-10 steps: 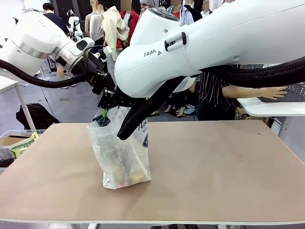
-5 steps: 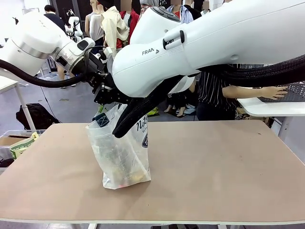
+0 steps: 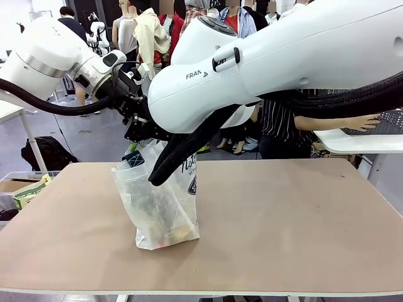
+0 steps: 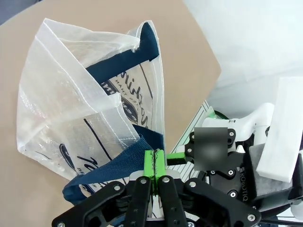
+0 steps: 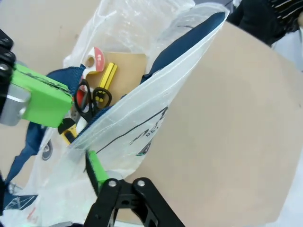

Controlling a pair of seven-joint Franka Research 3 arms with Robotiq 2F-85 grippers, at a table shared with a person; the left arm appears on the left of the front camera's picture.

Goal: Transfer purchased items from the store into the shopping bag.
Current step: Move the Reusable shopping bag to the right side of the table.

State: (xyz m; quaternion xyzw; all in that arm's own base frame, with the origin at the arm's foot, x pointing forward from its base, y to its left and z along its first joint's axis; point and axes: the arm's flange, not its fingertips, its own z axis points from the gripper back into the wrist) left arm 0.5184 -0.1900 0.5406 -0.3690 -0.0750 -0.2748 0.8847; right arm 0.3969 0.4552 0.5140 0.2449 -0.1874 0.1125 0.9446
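Observation:
The shopping bag (image 3: 160, 204) stands upright left of the table's middle, its mouth pulled open. My left gripper (image 3: 140, 130) is above it, shut on a navy handle (image 4: 118, 168), the green pads (image 4: 150, 163) pressed together. My right gripper (image 5: 98, 169) is at the opposite rim, open around the bag's translucent wall; in the front view it is hidden behind its own arm. Inside the bag lie purchased items: a red and white pack (image 5: 97, 56), a tan card (image 5: 127, 66), a yellow piece (image 5: 109, 75) and black scissors (image 5: 87, 100). The store basket (image 3: 390, 121) is at the far right.
A person's hand (image 3: 362, 121) rests on the white side table (image 3: 352, 141) next to the basket. My right arm (image 3: 283, 56) spans the upper picture. A box (image 3: 25, 189) of goods sits off the table's left edge. The right half of the tabletop (image 3: 296, 214) is bare.
My left gripper has stayed still on the handle, and the right arm has shifted slightly left. The bag's mouth is stretched a bit wider.

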